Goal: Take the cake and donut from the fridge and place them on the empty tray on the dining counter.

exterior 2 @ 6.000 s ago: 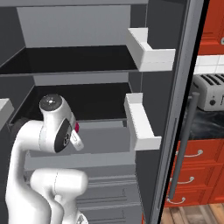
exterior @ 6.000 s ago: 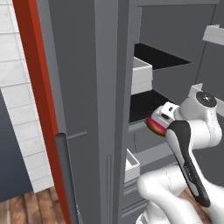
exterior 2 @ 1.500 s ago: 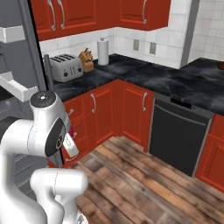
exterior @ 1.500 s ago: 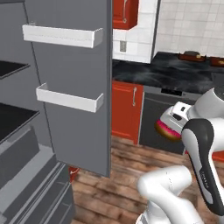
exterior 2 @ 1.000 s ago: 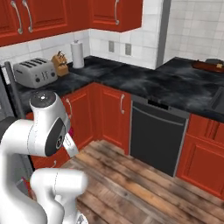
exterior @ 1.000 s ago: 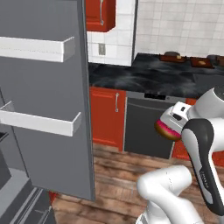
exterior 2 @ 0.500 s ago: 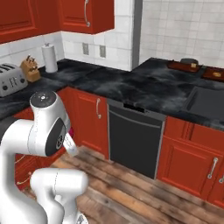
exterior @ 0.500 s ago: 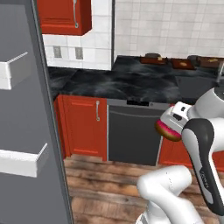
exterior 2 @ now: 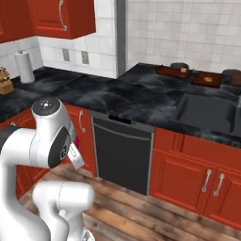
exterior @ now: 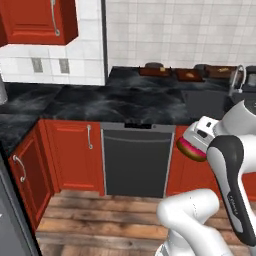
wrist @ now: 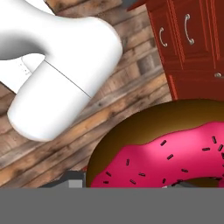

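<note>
My gripper [exterior: 196,143] is shut on the donut [exterior: 189,149], a ring with bright pink icing, and holds it close to the arm at chest height, over the wooden floor. In the hand view the donut [wrist: 166,153] is very near, pink icing with dark sprinkles over a brown edge. A grey strip of the fridge [exterior: 9,212] shows at the lower left edge. The cake is out of view. Dark red-brown trays [exterior: 154,71] [exterior 2: 173,71] lie at the back of a black marble counter [exterior: 115,102] by the tiled wall; I cannot tell which tray is empty.
Red base cabinets [exterior: 67,155] and a black dishwasher front [exterior: 136,162] stand under the counter. A sink [exterior 2: 207,112] with a tap [exterior: 236,79] is set in the counter on the right. A paper towel roll [exterior 2: 23,66] stands at the left.
The whole picture has swung to the right as the base turned: the fridge door has slid out at the left and the sink counter has come in. The donut stays in the gripper.
</note>
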